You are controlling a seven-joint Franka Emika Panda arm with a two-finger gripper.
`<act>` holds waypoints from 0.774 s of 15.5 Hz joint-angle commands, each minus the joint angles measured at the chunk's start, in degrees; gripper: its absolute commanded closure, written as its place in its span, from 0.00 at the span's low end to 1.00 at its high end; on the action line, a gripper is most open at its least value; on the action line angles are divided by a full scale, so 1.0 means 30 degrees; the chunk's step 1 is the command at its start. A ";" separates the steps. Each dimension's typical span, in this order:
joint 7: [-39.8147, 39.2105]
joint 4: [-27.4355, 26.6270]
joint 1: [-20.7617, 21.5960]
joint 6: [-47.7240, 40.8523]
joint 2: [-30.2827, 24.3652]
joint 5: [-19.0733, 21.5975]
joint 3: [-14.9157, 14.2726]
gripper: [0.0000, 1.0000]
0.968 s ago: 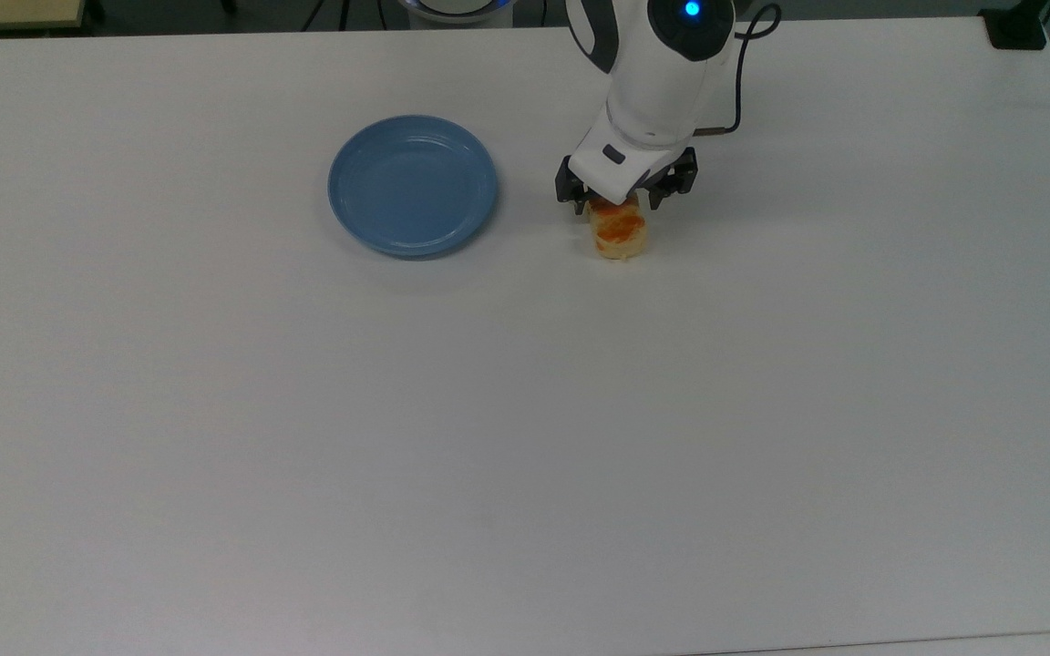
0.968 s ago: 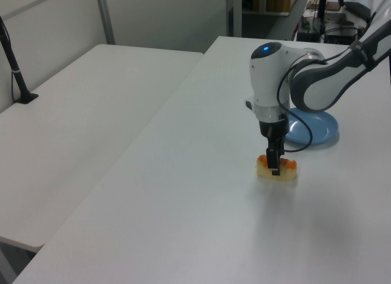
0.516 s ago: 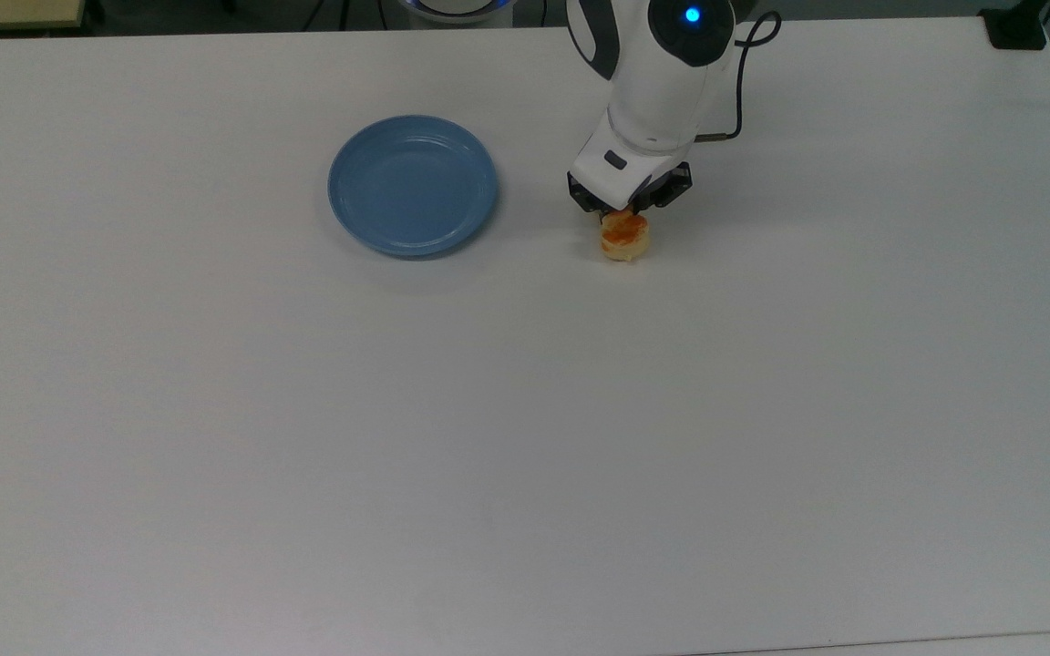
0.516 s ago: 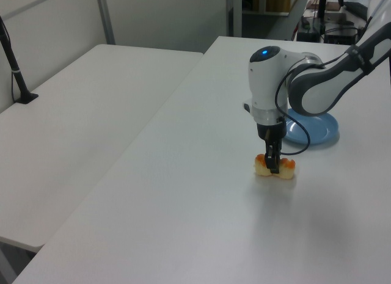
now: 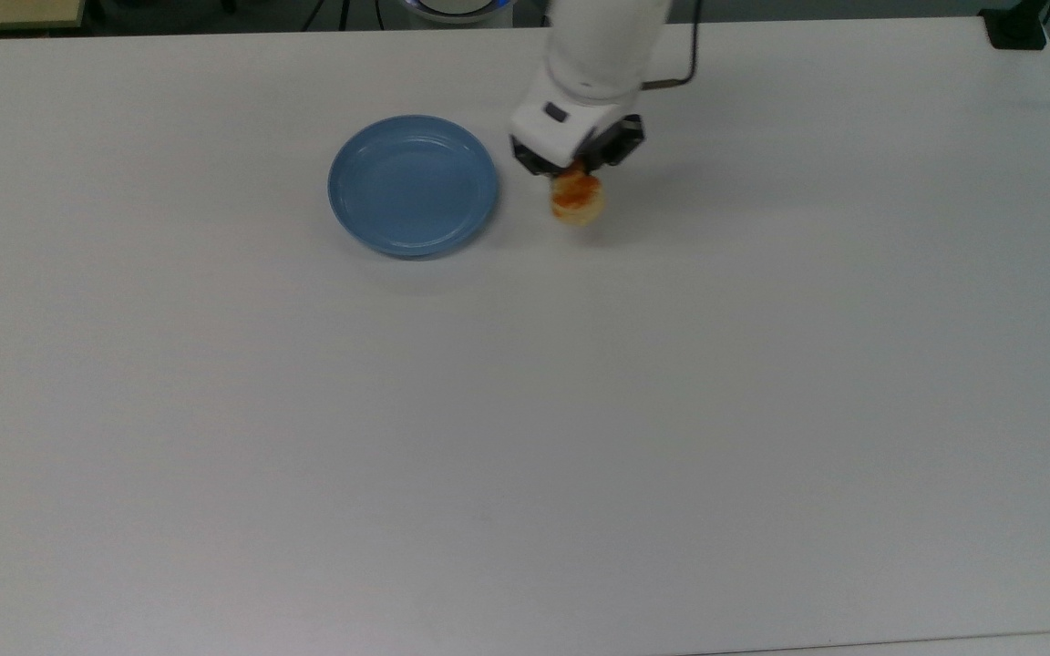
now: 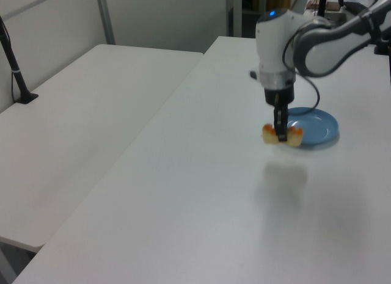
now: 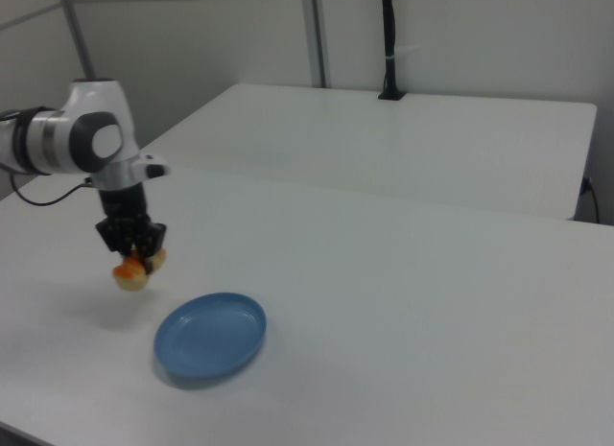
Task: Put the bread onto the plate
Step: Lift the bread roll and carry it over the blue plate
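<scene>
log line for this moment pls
phase: carry | pincer: shut on bread, lifted off table | plate: empty | bread not yet over plate

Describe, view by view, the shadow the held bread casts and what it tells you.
Left view: a soft grey patch lies on the table well below the bread, so it hangs clear. Right view: a faint patch beneath the bread. Top view: dim shadow to the bread's right.

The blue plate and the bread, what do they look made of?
The plate looks like smooth, glossy plastic or glazed ceramic: even blue with soft highlights. The bread, held in the gripper, looks matte pale yellow with orange-brown glaze; real or toy, I can't tell.
</scene>
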 commanded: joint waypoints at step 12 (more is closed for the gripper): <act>-0.4669 -0.4369 -0.5134 0.2122 -0.1257 -0.3463 0.0091 0.00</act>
